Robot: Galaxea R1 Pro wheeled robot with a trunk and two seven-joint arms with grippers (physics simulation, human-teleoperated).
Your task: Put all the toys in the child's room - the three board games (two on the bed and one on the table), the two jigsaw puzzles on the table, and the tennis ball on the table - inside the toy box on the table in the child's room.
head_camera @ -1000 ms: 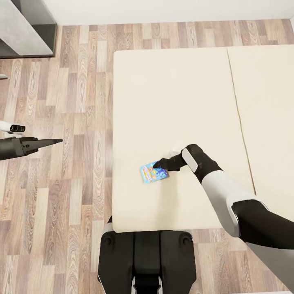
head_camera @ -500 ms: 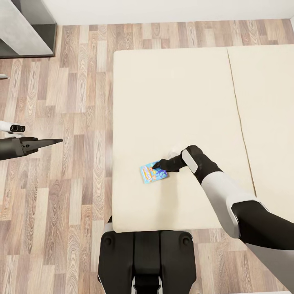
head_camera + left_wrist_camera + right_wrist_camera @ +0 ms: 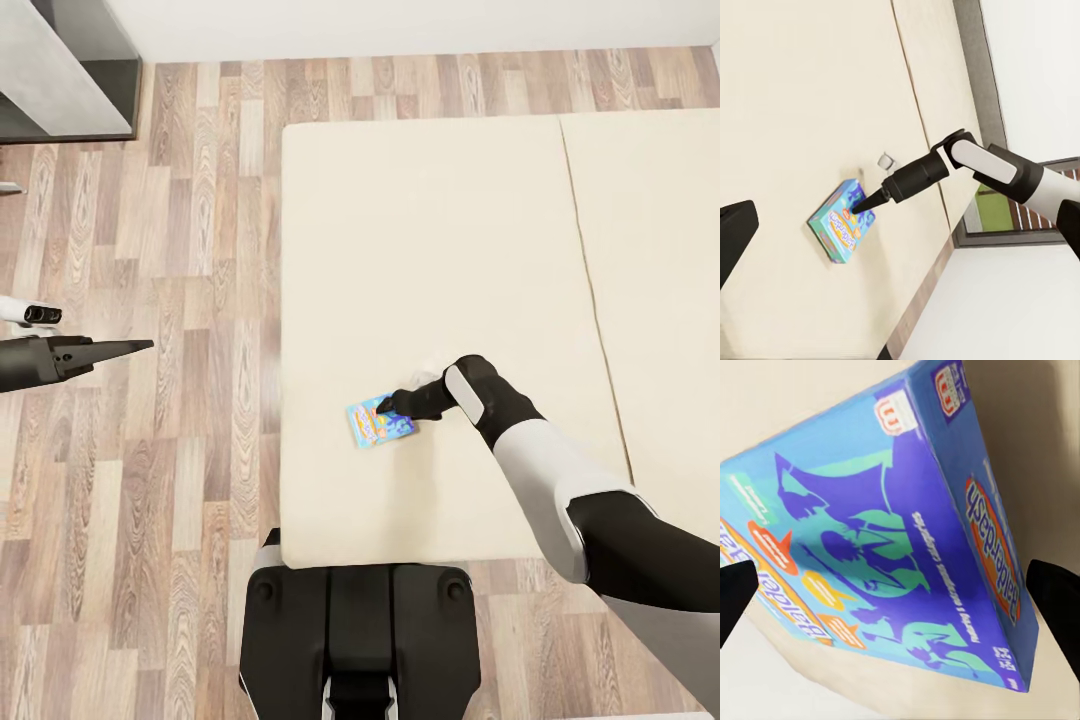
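Blue board game (image 3: 380,421) lies flat on the bed (image 3: 430,250); the right gripper (image 3: 391,404) straddles it, jaws open, gripping nothing, and may skid it sideways if closing off-centre.

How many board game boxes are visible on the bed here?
1: a flat blue printed cardboard game box lies on the cream mattress, at the right gripper. Others may lie beyond the views.

Head view: right gripper (image 3: 388,405) tips cover the far right corner of the blue board game (image 3: 380,421); contact unclear, print too small to read. Bed (image 3: 450,250) cut by right edge. Left gripper (image 3: 130,347): finger gap indistinguishable.
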